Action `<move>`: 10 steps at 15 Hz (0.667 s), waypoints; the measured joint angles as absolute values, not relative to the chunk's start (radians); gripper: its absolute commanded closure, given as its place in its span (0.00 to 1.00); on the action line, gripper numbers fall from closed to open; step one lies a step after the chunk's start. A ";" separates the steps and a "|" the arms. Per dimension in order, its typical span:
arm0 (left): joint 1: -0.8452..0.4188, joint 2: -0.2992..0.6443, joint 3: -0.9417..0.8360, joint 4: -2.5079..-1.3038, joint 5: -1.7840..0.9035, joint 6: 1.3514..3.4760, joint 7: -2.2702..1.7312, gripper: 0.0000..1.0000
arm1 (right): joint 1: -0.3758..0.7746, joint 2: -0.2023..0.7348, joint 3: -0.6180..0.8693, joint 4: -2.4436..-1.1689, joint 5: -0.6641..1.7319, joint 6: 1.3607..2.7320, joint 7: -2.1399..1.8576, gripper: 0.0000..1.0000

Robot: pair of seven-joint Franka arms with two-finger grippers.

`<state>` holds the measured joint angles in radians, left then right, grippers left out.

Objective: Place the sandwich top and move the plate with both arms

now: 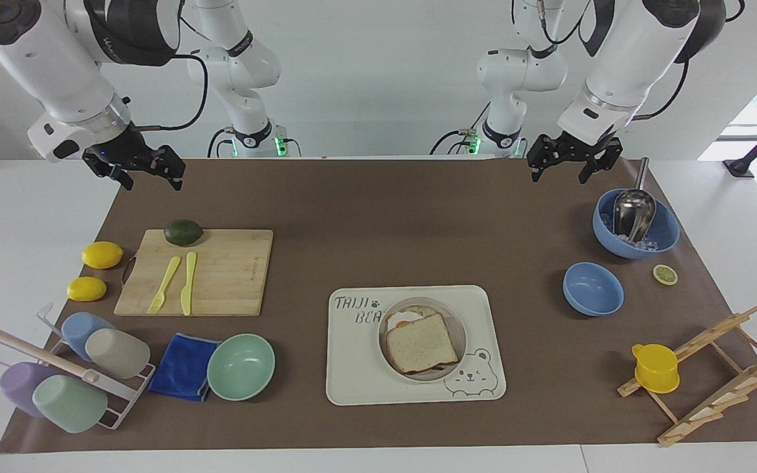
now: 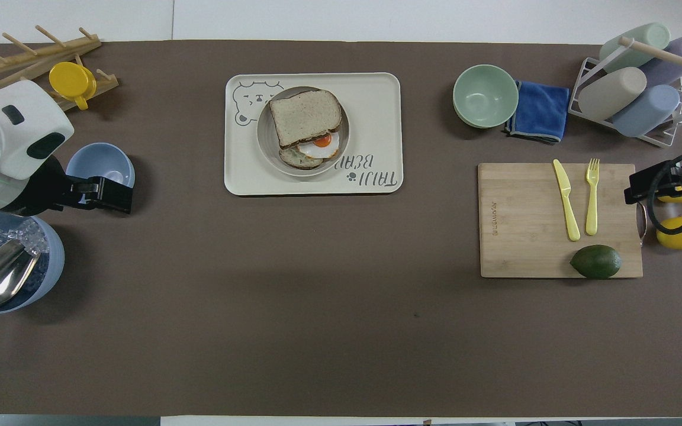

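The sandwich top already lies on the egg slice, on the plate, which sits on the bear tray. I think the left arm draws back next, and the plate stays where it is. The left gripper and right gripper hang open and empty, well away from the tray.
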<state>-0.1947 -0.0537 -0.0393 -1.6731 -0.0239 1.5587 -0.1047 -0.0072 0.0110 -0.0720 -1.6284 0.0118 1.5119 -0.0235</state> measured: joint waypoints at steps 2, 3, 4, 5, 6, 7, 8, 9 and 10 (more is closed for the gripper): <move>-0.183 -0.057 -0.040 -1.665 -0.024 1.549 -0.105 0.00 | -0.007 0.011 -0.072 -1.628 0.012 1.512 -0.023 0.00; -0.178 -0.059 -0.040 -1.663 -0.024 1.549 -0.105 0.00 | -0.007 0.011 -0.072 -1.628 0.012 1.512 -0.023 0.00; -0.174 -0.061 -0.040 -1.663 -0.024 1.549 -0.104 0.00 | -0.007 0.011 -0.072 -1.628 0.012 1.512 -0.023 0.00; -0.172 -0.062 -0.040 -1.663 -0.024 1.549 -0.104 0.00 | -0.007 0.011 -0.072 -1.628 0.012 1.512 -0.023 0.00; -0.171 -0.063 -0.040 -1.663 -0.024 1.549 -0.104 0.00 | -0.007 0.011 -0.072 -1.628 0.012 1.512 -0.023 0.00; -0.170 -0.064 -0.040 -1.663 -0.024 1.548 -0.105 0.00 | -0.007 0.011 -0.072 -1.628 0.012 1.512 -0.023 0.00; -0.170 -0.064 -0.040 -1.663 -0.024 1.548 -0.105 0.00 | -0.007 0.011 -0.072 -1.628 0.012 1.512 -0.023 0.00; -0.169 -0.064 -0.040 -1.663 -0.024 1.547 -0.104 0.00 | -0.007 0.011 -0.072 -1.628 0.012 1.512 -0.023 0.00; -0.169 -0.064 -0.040 -1.663 -0.024 1.547 -0.104 0.00 | -0.007 0.011 -0.072 -1.628 0.012 1.512 -0.023 0.00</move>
<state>-0.1689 -0.0637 -0.0403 -1.6629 -0.0239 1.5468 -0.1044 -0.0072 0.0110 -0.0720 -1.6284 0.0118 1.5119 -0.0235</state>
